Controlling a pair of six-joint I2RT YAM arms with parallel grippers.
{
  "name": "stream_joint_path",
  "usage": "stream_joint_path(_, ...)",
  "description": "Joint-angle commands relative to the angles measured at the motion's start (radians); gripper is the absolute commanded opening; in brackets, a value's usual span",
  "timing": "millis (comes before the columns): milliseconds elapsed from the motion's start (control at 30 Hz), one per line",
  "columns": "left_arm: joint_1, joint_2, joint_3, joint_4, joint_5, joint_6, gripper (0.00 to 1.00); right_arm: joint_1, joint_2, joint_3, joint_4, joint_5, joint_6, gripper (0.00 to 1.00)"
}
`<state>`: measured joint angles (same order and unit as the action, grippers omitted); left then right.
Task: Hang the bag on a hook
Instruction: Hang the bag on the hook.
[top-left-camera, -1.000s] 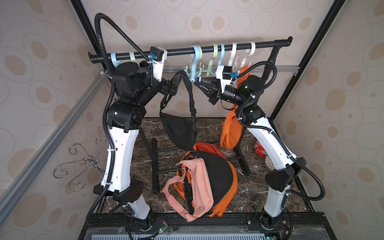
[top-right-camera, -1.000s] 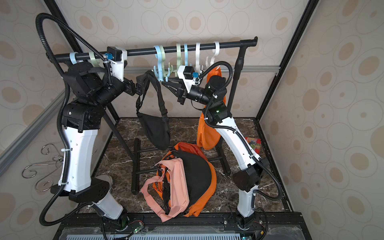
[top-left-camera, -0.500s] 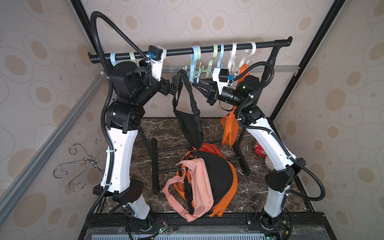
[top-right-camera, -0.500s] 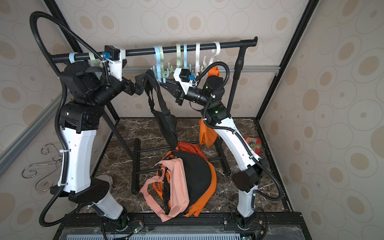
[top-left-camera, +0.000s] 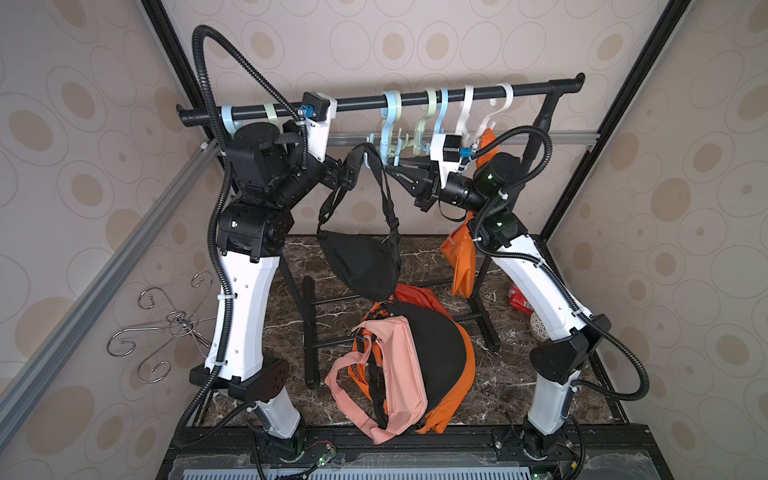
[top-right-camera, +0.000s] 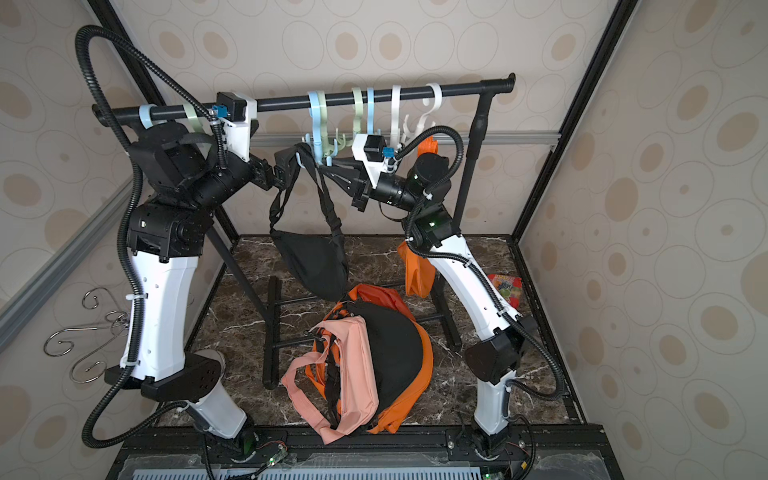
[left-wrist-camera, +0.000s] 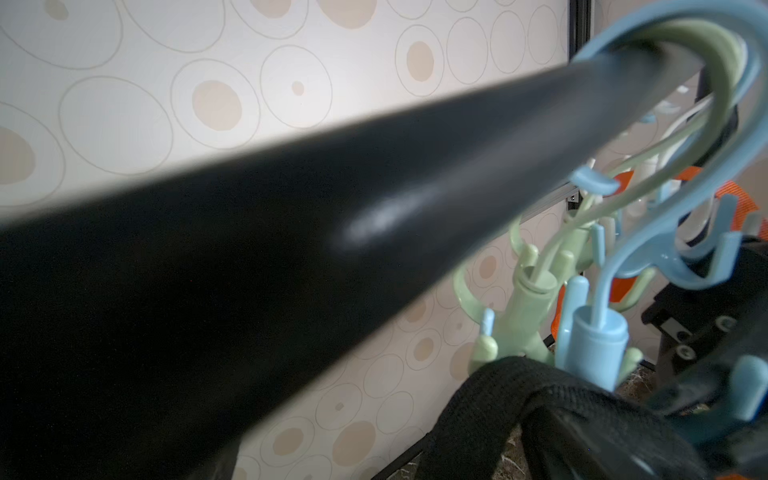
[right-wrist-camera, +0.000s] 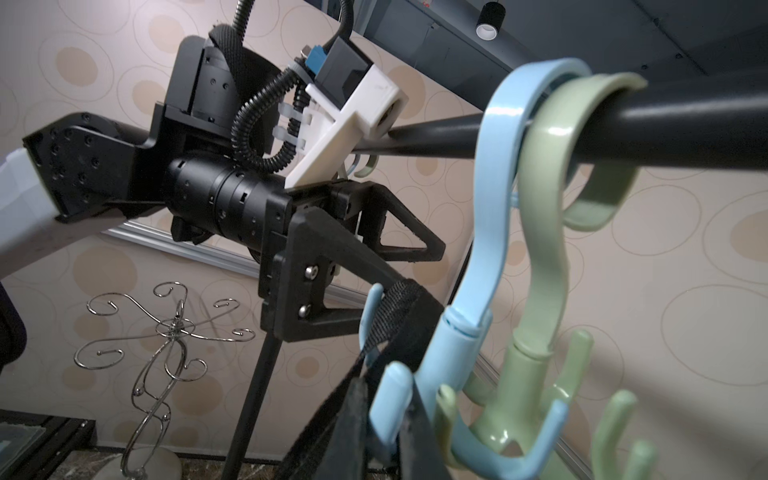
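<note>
The black bag (top-left-camera: 361, 262) (top-right-camera: 311, 262) hangs below the rail (top-left-camera: 519, 89) in both top views. Its black strap (top-left-camera: 376, 166) (right-wrist-camera: 399, 303) runs up over a prong of the light blue hook (top-left-camera: 390, 120) (top-right-camera: 318, 120) (right-wrist-camera: 490, 208). My left gripper (top-left-camera: 343, 174) (top-right-camera: 277, 172) (right-wrist-camera: 430, 272) is open, and the strap rests against its lower finger. My right gripper (top-left-camera: 390, 169) (top-right-camera: 328, 168) (right-wrist-camera: 388, 419) is shut on a lower prong of the blue hook, with one dark finger on each side of it. In the left wrist view the strap (left-wrist-camera: 519, 395) lies just under the hooks.
Green hooks (top-left-camera: 428, 120) and white hooks (top-left-camera: 467, 108) hang further along the rail, and an orange bag (top-left-camera: 461, 257) hangs by the right arm. A pink bag (top-left-camera: 395, 374) and an orange-black bag (top-left-camera: 440, 353) lie on the marble floor. A metal hook stand (top-left-camera: 174, 324) stands on the left.
My left gripper moved the strap right, up to the blue hook. The strap now lies over a prong, and the bag has swung back and hangs spread between the arms.
</note>
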<state>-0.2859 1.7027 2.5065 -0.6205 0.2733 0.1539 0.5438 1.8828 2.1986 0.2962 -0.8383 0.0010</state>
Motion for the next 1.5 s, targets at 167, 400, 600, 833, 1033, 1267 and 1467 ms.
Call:
stream_joint_path(167, 0.007, -0.037, -0.087, -0.039, -0.037, 0.012, 1.0, -0.049, 0.068, 0.06, 0.202, 0.009, 0.278, 0.0)
stream_joint_path(400, 0.008, -0.124, -0.219, 0.01, -0.08, 0.0, 1.0, -0.049, 0.035, 0.001, 0.179, 0.033, 0.222, 0.0)
stream_joint_path(600, 0.007, -0.285, -0.499, 0.163, -0.062, -0.042, 1.0, -0.044, -0.007, -0.071, 0.146, 0.033, 0.158, 0.11)
stream_joint_path(833, 0.007, -0.374, -0.605, 0.194, -0.029, -0.068, 1.0, 0.004, -0.119, -0.203, 0.035, 0.061, -0.031, 0.47)
stream_joint_path(1033, 0.008, -0.423, -0.67, 0.21, 0.004, -0.089, 1.0, 0.038, -0.177, -0.262, 0.027, 0.106, -0.079, 0.55)
stream_joint_path(1267, 0.007, -0.518, -0.808, 0.221, -0.011, -0.069, 1.0, 0.081, -0.261, -0.318, -0.028, 0.136, -0.136, 0.68)
stream_joint_path(1467, 0.008, -0.601, -0.967, 0.254, -0.03, -0.055, 1.0, 0.13, -0.338, -0.391, -0.096, 0.232, -0.225, 0.72)
